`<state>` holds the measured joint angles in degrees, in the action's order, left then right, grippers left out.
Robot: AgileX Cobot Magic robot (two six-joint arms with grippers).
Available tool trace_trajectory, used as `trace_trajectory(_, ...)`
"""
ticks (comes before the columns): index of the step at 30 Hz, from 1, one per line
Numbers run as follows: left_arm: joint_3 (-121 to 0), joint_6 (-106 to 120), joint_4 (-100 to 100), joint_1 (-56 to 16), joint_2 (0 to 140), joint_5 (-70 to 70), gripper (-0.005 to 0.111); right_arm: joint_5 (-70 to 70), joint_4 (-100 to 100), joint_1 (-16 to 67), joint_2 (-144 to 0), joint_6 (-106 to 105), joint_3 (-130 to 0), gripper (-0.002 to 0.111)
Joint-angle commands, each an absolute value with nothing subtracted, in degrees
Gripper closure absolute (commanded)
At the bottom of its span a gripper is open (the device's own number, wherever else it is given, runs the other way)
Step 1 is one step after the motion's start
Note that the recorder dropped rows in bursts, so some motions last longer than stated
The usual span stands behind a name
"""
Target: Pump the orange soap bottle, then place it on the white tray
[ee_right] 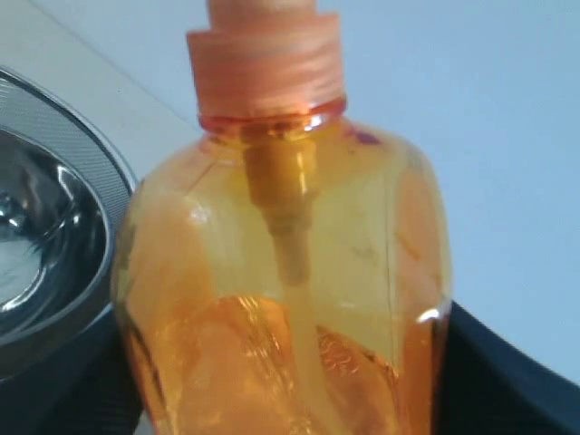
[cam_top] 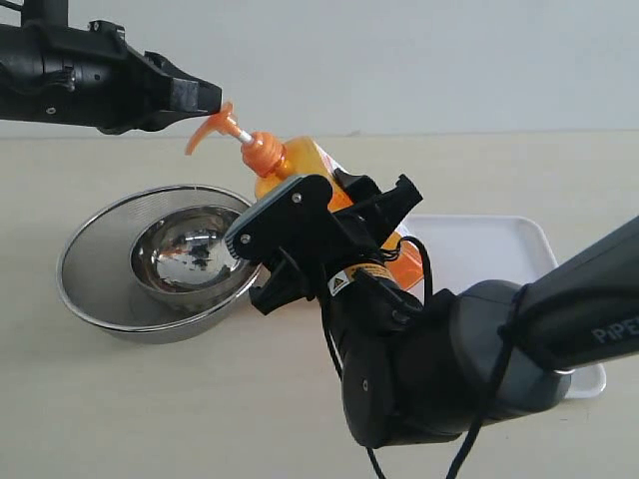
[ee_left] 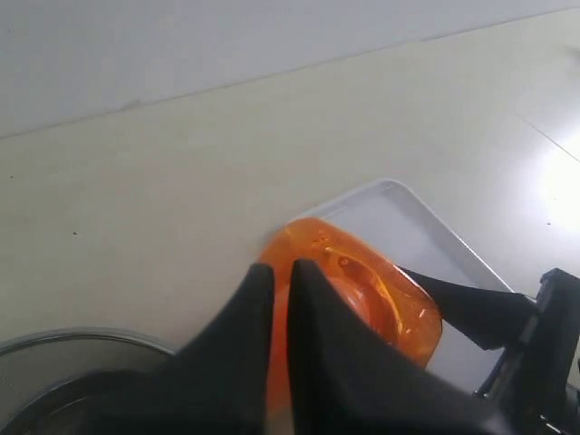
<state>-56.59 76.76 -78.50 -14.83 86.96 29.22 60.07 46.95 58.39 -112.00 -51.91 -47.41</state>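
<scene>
My right claw (cam_top: pixel 344 205), spread wide, grips the tilted translucent orange plastic soap bottle (cam_top: pixel 300 160); my left claw (cam_top: pixel 205 97) is pinched closed, empty.

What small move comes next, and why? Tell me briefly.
Probably press the shut left gripper down on the pump head: its white stem shows raised, and the right gripper holds the bottle tilted, spout toward the bowl.

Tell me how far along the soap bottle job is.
Done: the right gripper grips the orange soap bottle, tilted toward the steel bowl. In hand: the shut left gripper sits at the pump head, white stem exposed, so no press shows yet. Left: pumping, then setting the bottle on the white tray.
</scene>
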Motion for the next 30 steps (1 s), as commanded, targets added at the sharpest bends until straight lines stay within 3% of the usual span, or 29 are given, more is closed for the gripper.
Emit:
trace_trajectory(1,-54.99,77.43,-74.23,-16.08,89.50,32.80,0.102,57.90,40.09,59.95,-111.85,-48.07,-48.11,0.097)
trace_trajectory(15,-54.99,77.57,-74.23,-16.08,87.71,31.61,0.102,57.90,40.09,59.95,-111.85,-47.24,-48.11,0.097)
trace_trajectory(24,-54.08,77.34,-74.23,-16.08,76.83,27.98,0.102,58.67,40.19,59.95,-111.85,-45.93,-48.11,0.097)
trace_trajectory(30,-47.69,77.34,-74.78,-16.08,67.07,17.86,0.102,59.19,41.87,59.95,-110.80,-44.85,-48.11,0.097)
